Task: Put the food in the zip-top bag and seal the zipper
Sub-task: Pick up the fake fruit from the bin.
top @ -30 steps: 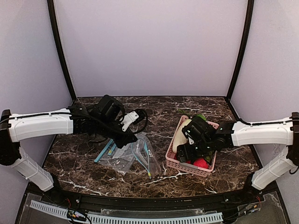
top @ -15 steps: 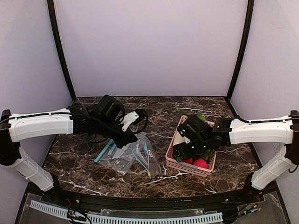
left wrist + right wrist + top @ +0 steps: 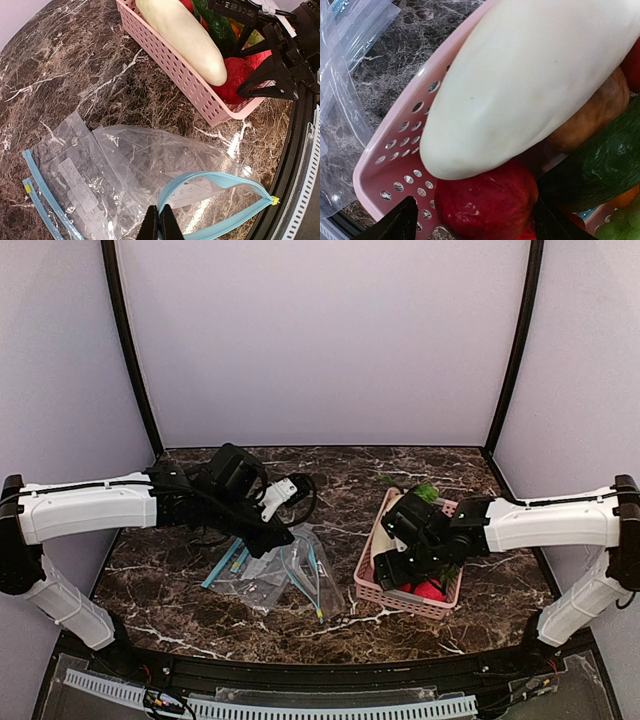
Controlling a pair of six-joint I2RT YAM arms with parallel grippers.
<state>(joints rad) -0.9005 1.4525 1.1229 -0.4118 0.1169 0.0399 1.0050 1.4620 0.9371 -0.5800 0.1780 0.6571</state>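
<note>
The clear zip-top bag [image 3: 125, 165] lies flat on the marble, its mouth bowed open. My left gripper [image 3: 160, 222] is shut on the bag's light blue zipper [image 3: 220, 180] at the mouth's near edge; from above it [image 3: 283, 538] sits over the bag [image 3: 300, 575]. In the pink basket [image 3: 395, 150], a round red fruit [image 3: 485, 205] lies under the tip of the white radish [image 3: 530, 85]. My right gripper [image 3: 480, 222] is open, one finger on each side of that fruit. The dark green cucumber [image 3: 600, 165] lies right of the fruit, partly covered.
More clear bags with blue strips [image 3: 40, 175] lie under and left of the held one. The basket [image 3: 372, 590] also holds a brownish-orange fruit [image 3: 590, 115] and green grapes [image 3: 620, 225]. The table's front rail [image 3: 300, 150] runs close to the bag's mouth.
My right gripper has moved left and down to the basket's near end, over the red fruit, and its jaws have narrowed slightly. The left arm and bag have not moved.
</note>
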